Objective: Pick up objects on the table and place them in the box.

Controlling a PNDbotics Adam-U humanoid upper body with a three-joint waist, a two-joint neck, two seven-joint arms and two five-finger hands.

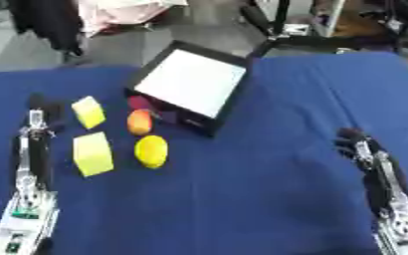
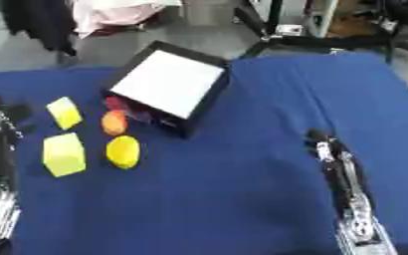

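The black box (image 1: pixel 190 82) with its white inside sits tilted at the far centre of the blue table (image 1: pixel 268 199). Just left of it lie 2 yellow blocks (image 1: pixel 88 111) (image 1: pixel 93 153), a yellow lemon-like fruit (image 1: pixel 151 151), an orange fruit (image 1: pixel 139 121) and a dark red thing (image 1: pixel 140 102), perhaps another fruit. The left hand (image 1: pixel 40 112) hangs near the far block, the right hand (image 2: pixel 322 142) well apart at right; both are open. The round fruits crowd together, so a reach for 1 may nudge its neighbour rolling, or bump the box wall

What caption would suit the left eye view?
Both hands hover over the blue table beside yellow blocks, fruit and the box.
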